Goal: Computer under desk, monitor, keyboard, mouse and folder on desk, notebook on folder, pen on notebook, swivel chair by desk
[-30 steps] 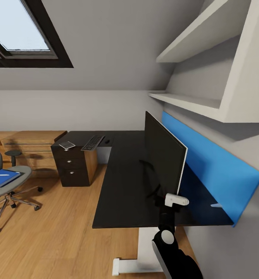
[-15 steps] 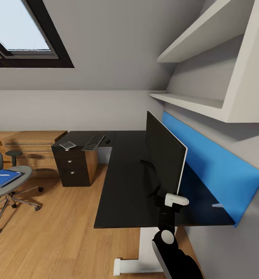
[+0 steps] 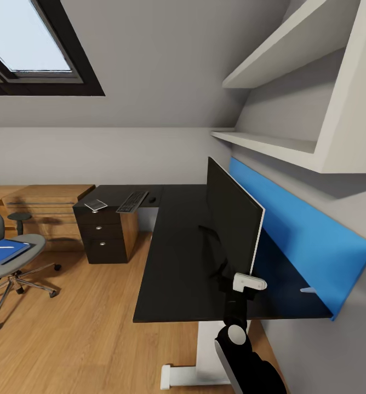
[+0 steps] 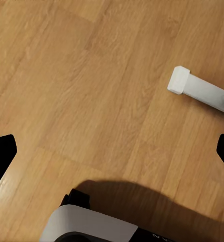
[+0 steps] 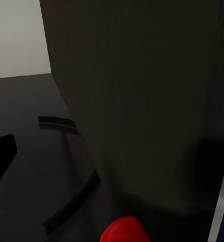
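The black monitor point(image 3: 232, 219) stands on the black L-shaped desk point(image 3: 177, 262), close to the blue wall panel. My right gripper point(image 3: 249, 283) is open at its lower near corner, by the red dot point(image 5: 123, 231); one fingertip point(image 5: 1, 156) shows. At the desk's far end lie the keyboard point(image 3: 132, 201), the mouse point(image 3: 152, 200) and a thin grey rectangle point(image 3: 95, 205), apparently the notebook. The swivel chair point(image 3: 10, 257) stands at the left, carrying the blue folder point(image 3: 13, 253) with the pen point(image 3: 3, 247) on it. My left gripper point(image 4: 112, 151) hangs open over the floor. The computer is out of view.
A light wooden dresser point(image 3: 46, 210) stands against the far wall beside the desk's drawer unit point(image 3: 103, 235). White shelves point(image 3: 292, 82) hang above the desk. The desk's white foot point(image 4: 200, 91) rests on the wooden floor point(image 3: 84, 328) near my base point(image 4: 91, 227).
The head view shifted slightly a second ago, so the camera moved. Nothing else has visibly changed.
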{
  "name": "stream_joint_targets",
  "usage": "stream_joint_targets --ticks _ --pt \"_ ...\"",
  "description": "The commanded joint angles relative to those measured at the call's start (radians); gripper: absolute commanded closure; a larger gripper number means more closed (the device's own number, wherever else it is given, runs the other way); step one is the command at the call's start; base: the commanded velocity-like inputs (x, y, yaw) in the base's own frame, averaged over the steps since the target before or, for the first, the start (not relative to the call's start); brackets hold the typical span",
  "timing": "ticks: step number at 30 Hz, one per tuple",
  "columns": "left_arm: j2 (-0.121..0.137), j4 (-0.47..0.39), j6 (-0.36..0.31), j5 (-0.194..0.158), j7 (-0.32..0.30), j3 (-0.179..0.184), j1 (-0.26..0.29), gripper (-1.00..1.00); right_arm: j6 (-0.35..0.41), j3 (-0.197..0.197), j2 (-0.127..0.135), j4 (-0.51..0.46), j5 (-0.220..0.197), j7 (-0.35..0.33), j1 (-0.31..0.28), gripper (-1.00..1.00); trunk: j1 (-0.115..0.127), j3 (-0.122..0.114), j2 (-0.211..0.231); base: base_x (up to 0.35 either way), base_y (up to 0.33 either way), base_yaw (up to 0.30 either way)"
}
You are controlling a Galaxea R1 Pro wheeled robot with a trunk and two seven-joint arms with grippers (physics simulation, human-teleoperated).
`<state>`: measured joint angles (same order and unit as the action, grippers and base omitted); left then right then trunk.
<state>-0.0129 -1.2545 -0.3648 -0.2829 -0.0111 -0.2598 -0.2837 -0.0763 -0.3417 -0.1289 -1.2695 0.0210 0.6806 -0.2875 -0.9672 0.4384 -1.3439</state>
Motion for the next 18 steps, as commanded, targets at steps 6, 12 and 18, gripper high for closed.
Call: stream_joint_targets --ticks 6,12,18 --pt "-0.001 -0.002 -0.006 -0.009 -0.001 -0.002 0.000 -1.00 -0.002 -0.001 0.000 0.002 0.002 0.005 -0.001 -1.00 0.000 0.001 -0.001 0.000 0.000 0.000" --pt "-0.002 -0.002 -0.006 -0.009 -0.001 -0.002 0.000 -1.00 -0.002 -0.002 0.000 0.002 0.002 0.005 -0.001 -1.00 0.000 0.001 -0.001 -0.231 0.000 0.000" --pt "-0.002 -0.002 -0.006 -0.008 -0.001 -0.002 0.000 -1.00 -0.002 -0.002 0.000 0.002 0.001 0.005 -0.001 -1.00 0.000 0.001 -0.001 -0.330 0.000 0.000"
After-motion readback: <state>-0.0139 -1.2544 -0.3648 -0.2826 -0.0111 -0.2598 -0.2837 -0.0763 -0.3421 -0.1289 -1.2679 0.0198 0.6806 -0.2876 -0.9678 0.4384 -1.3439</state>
